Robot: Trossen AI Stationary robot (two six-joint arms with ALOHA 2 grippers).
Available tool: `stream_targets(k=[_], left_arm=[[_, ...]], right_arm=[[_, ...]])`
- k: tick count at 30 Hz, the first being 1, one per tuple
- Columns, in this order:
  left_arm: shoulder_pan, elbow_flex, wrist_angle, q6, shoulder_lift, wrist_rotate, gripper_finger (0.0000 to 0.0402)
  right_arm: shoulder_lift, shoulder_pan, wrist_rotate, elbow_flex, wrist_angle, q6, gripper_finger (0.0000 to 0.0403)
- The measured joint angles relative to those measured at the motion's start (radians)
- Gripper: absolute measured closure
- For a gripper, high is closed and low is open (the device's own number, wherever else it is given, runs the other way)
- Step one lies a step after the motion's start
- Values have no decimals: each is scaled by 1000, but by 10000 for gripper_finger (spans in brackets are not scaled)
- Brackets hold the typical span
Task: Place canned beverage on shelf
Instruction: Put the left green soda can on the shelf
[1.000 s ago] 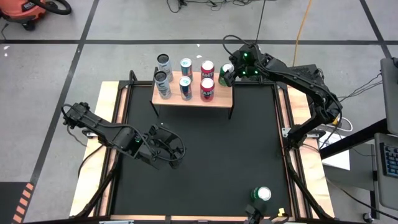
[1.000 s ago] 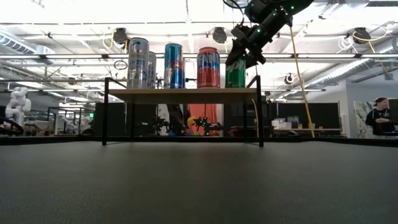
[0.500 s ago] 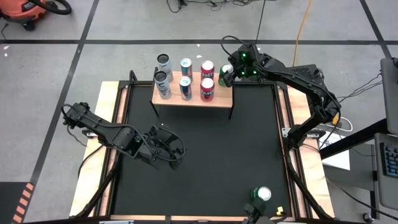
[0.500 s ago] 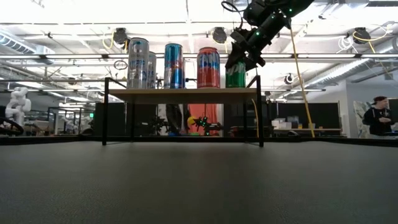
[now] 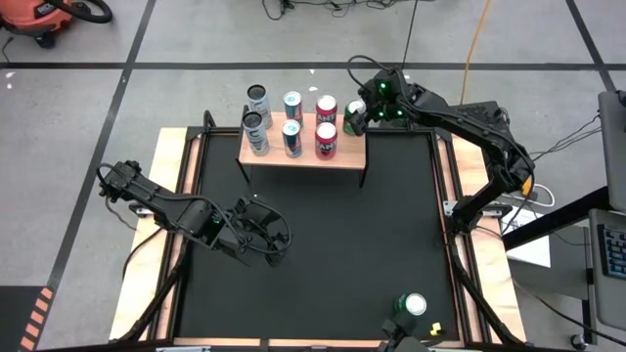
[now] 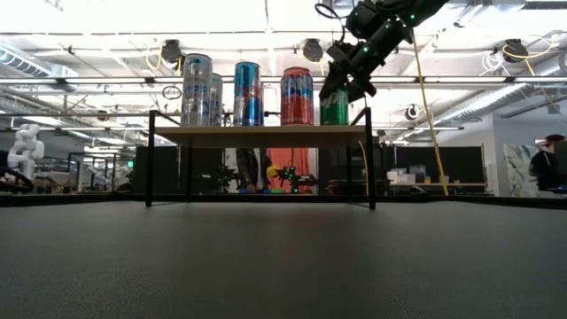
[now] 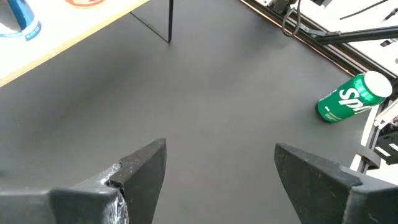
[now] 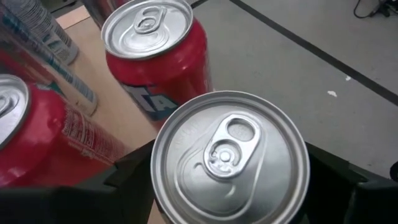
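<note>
My left gripper (image 5: 262, 246) waits high over the worktop (image 5: 323, 254), well in front of the shelf (image 5: 303, 156), its jaws open and holding nothing. On the shelf, two silver cans (image 5: 256, 132) stand at the left end, then two blue cans (image 5: 292, 137), then two red cans (image 5: 327, 139). At the shelf's right end, just beside the rear red can, my right gripper (image 5: 367, 114) has its jaws closed around the green can (image 5: 356, 113), upright and held near its top. In the low view its base sits at or just above the board; I cannot tell whether it rests there. I judge this placement nearly done: settle, let go, pull away. The red cans crowd it closely, so a careless retreat could knock them. One more green can (image 5: 412, 307) stands well in front of the shelf, near the worktop's front edge, not yet shelved.
</note>
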Motion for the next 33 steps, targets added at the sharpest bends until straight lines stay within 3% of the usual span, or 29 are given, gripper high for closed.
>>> stream_targets(k=[33], left_arm=[[0,0,0,0,0,0,103]], right_arm=[[4,0,9,-2,14,14,87]])
